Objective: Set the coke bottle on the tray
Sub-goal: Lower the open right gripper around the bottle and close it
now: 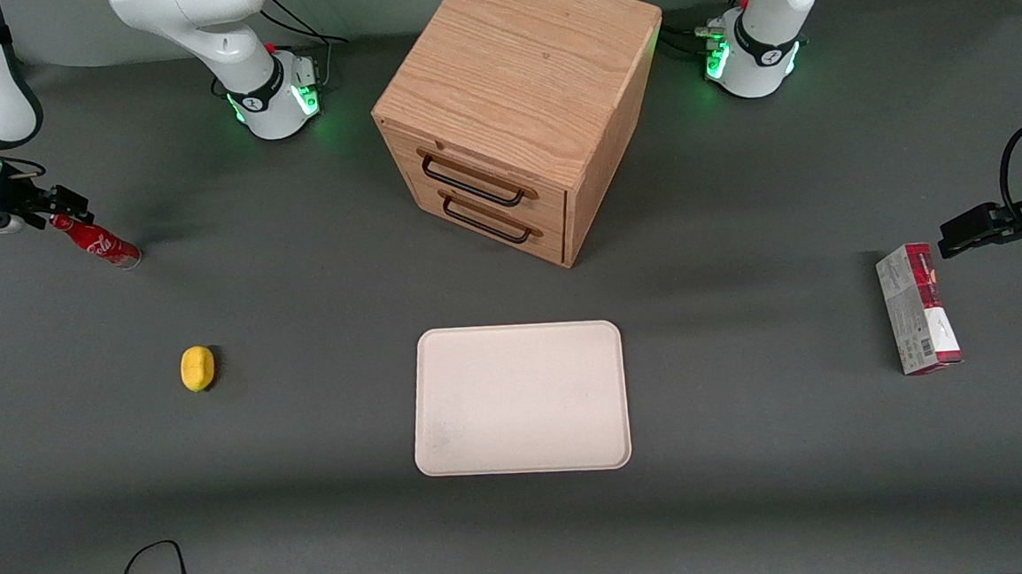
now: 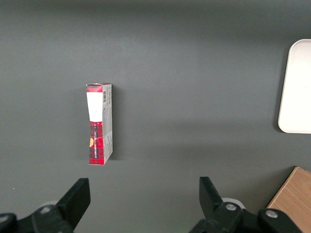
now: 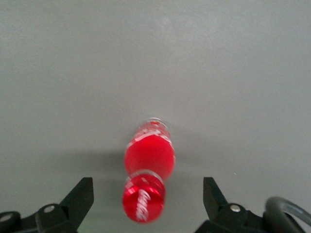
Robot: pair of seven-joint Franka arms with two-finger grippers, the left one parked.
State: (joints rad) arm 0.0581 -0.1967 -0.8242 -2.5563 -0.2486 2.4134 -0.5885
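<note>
- Coke bottle (image 1: 98,242) stands on the grey table (image 1: 310,477) near the edge at the working arm's end, well apart from the tray (image 1: 520,399); in the front view its cap end is partly hidden by the gripper (image 1: 58,204).
- From the right wrist camera the bottle (image 3: 147,170) is seen from above its red cap, blurred, so the body is mostly hidden under the cap and shoulder.
- Gripper (image 3: 148,199) hangs above the bottle's cap with its fingers (image 3: 77,199) spread wide, one on either side of the cap and clear of it; it holds nothing.
- White script on the bottle's side reads roughly "Cola" in the front view; white script on the cap is too smeared to read.
- Cream tray lies flat, nearer the front camera than the wooden drawer cabinet (image 1: 514,114); only its edge shows in the left wrist view.
- Red-and-grey carton (image 1: 916,308) lies toward the parked arm's end of the table; its print is too small to read.
- Small yellow object (image 1: 197,368), perhaps a lemon, sits nearer the front camera than the bottle.
</note>
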